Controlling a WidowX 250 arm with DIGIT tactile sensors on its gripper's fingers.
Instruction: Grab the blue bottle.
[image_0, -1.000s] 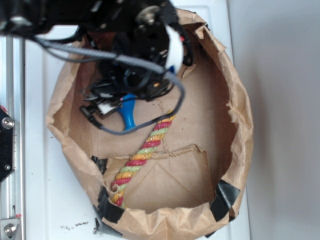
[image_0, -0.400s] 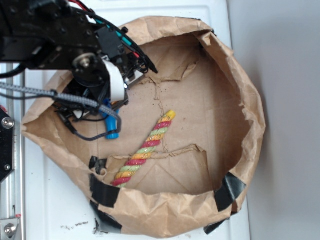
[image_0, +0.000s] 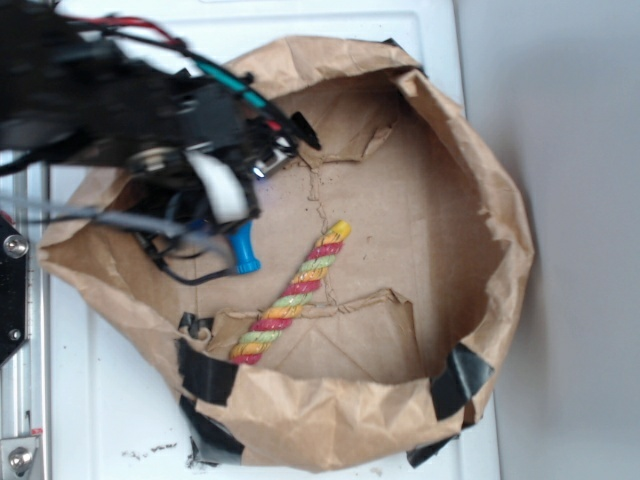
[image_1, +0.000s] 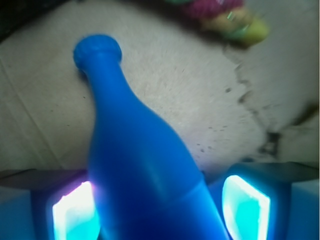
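Note:
The blue bottle (image_1: 145, 160) fills the wrist view, its wide body between the two lit fingers and its narrow neck and lip pointing away over the brown paper floor. My gripper (image_1: 160, 205) is shut on the bottle's body, with a pad at each side. In the exterior view the gripper (image_0: 222, 232) is blurred at the left side of the paper bag (image_0: 505, 230). Only the bottle's neck end (image_0: 241, 250) sticks out below the gripper there. The arm hides the rest of the bottle.
A red-yellow-green twisted rope (image_0: 292, 293) lies diagonally on the bag's floor, just right of the bottle, and its end shows in the wrist view (image_1: 225, 15). The bag's crumpled walls ring the area, patched with black tape (image_0: 462, 375). A metal rail (image_0: 20, 350) runs along the left.
The arm has swung from the bag's upper middle to its left side, carrying the blue bottle along. The bag's left wall has been pushed outward. The rope has stayed put.

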